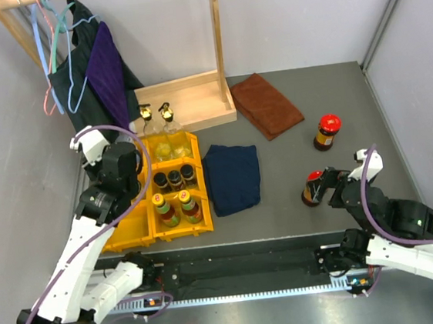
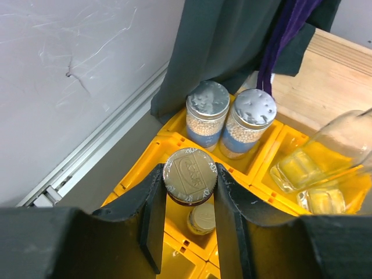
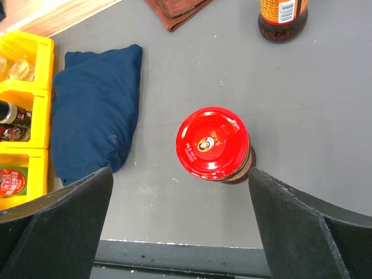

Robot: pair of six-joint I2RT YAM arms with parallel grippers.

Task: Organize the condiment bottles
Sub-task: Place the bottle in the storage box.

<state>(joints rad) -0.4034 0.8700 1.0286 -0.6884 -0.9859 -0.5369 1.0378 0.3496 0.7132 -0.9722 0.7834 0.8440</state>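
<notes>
On the left, bins mostly filled, my left claw pinching a jar; right claw spread, two red jars remain.

Two red-lidded jars; two yellow-capped bottles; two gold-topped clear bottles; two silver-lidded jars; two folded cloths.

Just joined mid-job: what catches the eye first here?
The yellow bins at the left, crammed with bottles, stand out first. Above them the left hand is shut on a metal-lidded jar. The right hand is open, lined up on a red-lidded jar standing alone at the right.
</notes>
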